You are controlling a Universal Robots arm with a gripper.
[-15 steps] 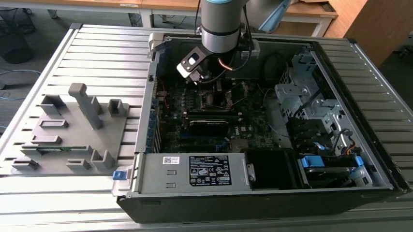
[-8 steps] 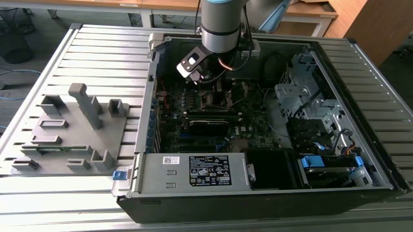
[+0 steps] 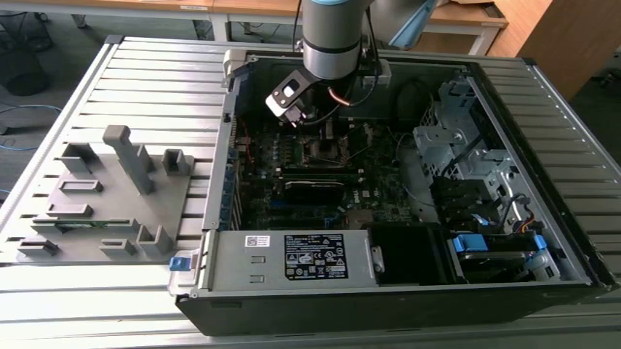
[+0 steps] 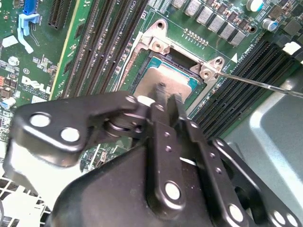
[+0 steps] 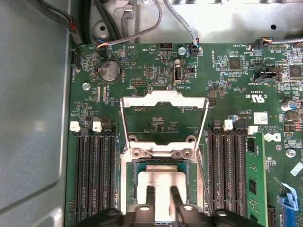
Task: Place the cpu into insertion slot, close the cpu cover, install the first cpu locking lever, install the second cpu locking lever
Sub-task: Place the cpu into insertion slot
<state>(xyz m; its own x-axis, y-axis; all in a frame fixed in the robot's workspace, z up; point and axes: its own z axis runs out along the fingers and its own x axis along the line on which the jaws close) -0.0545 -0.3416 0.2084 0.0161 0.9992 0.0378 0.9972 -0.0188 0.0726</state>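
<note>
Grey ribbed table [image 3: 145, 73] bears an open computer case [image 3: 388, 313]; the arm [image 3: 330, 36] reaches in, a printed white label [image 3: 315, 257] lying well clear of the tool. In the second wrist view the gripper [image 4: 169, 94], fingers [image 4: 160, 108] drawn close with nothing clamped, hangs just over the cpu [image 4: 158, 76] seated in the insertion slot [image 4: 176, 56]. In the first wrist view the cpu cover [image 5: 164, 98] stands swung open beyond the fingertips [image 5: 150, 197], amid white board lettering [image 5: 258, 97].

**Printed matter.** A black label [image 3: 315, 257] with white print and a white sticker [image 3: 255, 241] stood on the grey power unit [image 3: 243, 269]. White lettering [image 5: 254, 97] and a small sticker [image 5: 260, 116] stood on the green board [image 5: 156, 120]. A white triangle [image 4: 233, 57] marked the board in the second wrist view.
</note>
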